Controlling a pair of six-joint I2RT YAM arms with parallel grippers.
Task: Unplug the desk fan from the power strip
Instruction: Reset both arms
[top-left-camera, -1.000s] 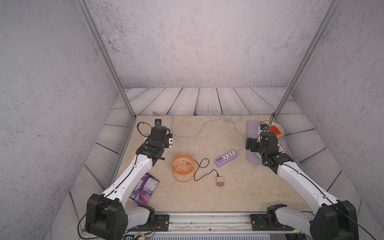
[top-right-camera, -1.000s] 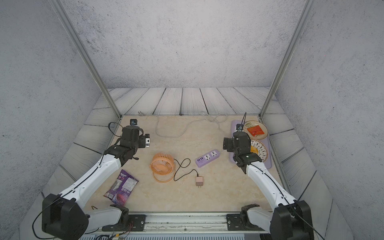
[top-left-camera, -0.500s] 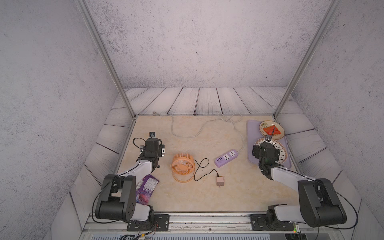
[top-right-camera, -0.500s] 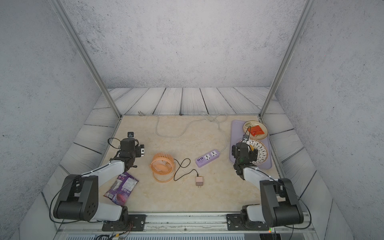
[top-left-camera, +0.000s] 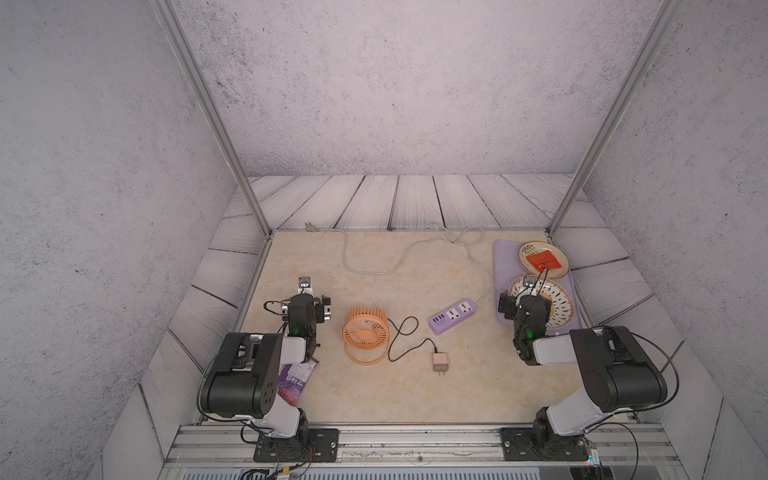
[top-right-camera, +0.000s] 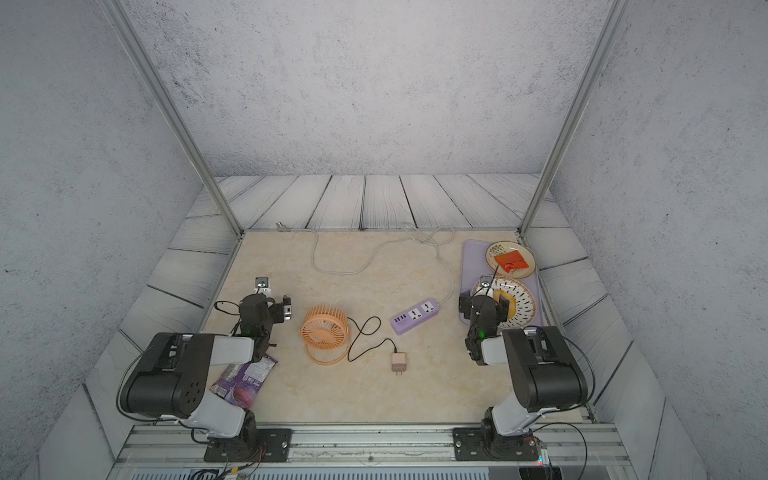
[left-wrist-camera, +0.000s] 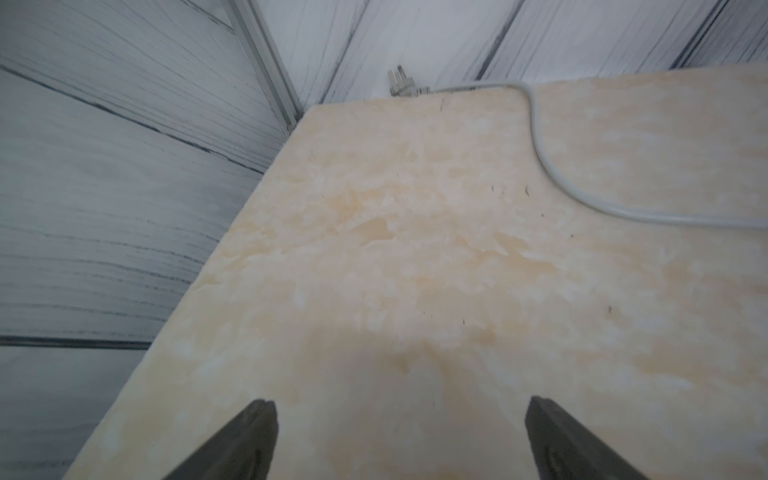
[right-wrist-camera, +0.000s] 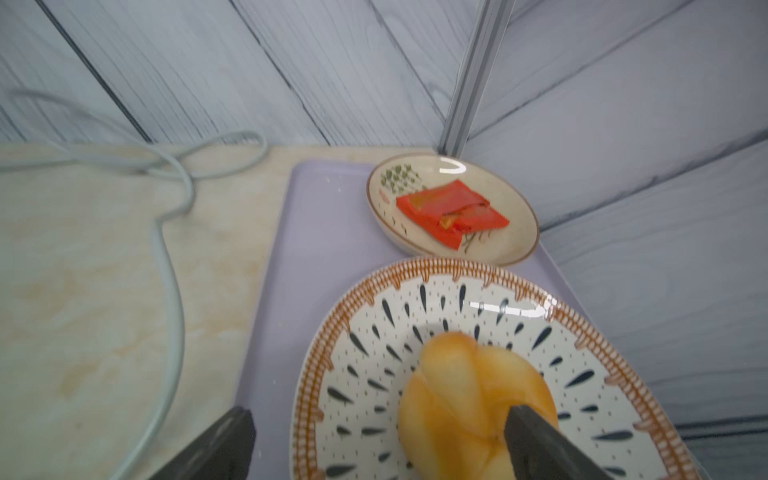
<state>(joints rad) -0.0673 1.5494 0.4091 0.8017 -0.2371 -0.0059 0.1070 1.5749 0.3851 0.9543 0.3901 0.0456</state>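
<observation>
The orange desk fan stands on its ring stand mid-table in both top views. Its black cable loops to a pale pink plug lying flat on the table, apart from the lavender power strip. My left gripper is open over bare table left of the fan. Over the patterned plate at the right, my right gripper is also open and holds nothing. Neither wrist view shows the fan or the strip.
The strip's grey cord snakes to the back edge. A lavender tray at the right carries a plate with a bun and a dish with red packets. A purple snack bag lies under the left arm.
Both arms have drawn back from a stretched reach and folded low near the front rail. The fan, plug and power strip have not moved.
</observation>
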